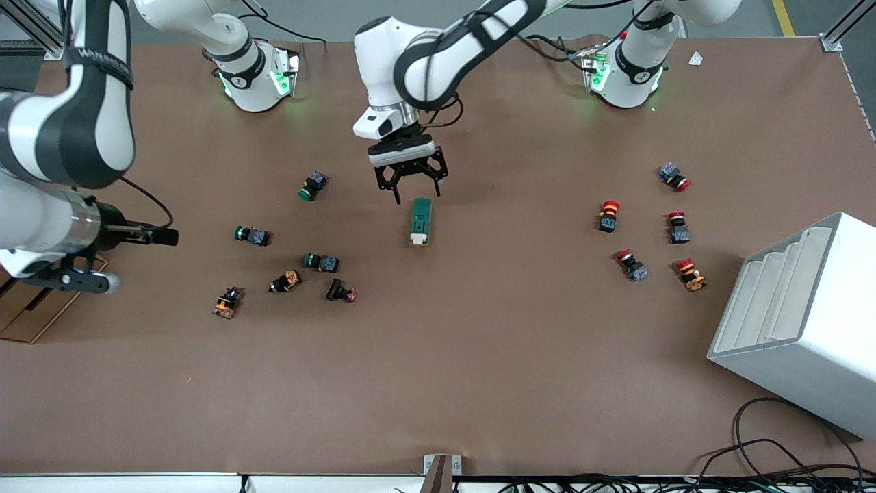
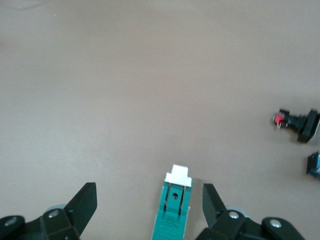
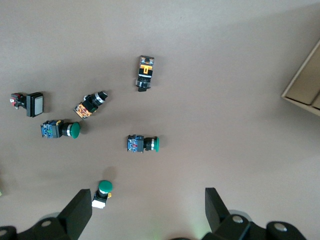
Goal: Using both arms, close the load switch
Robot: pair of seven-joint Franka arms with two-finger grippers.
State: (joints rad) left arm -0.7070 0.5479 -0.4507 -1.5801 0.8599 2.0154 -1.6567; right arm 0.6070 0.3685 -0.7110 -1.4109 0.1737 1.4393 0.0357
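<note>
The load switch (image 1: 420, 220) is a dark-green block that lies flat at the middle of the table, with its white sliding piece (image 1: 418, 239) at the end nearer the front camera. My left gripper (image 1: 416, 195) is open well above the table, near the switch's end nearer the robots' bases. In the left wrist view the switch (image 2: 175, 210) lies between the spread fingers of the left gripper (image 2: 149, 192), close to one finger (image 2: 212, 200) and touching neither. My right gripper (image 1: 72, 277) is moving high over the right arm's end of the table. It is open and empty in the right wrist view (image 3: 147, 210).
Several green and orange push buttons (image 1: 321, 261) lie scattered toward the right arm's end. Several red ones (image 1: 609, 216) lie toward the left arm's end. A white stepped box (image 1: 794, 322) stands at the left arm's end. Cardboard (image 1: 27, 315) lies at the right arm's end of the table.
</note>
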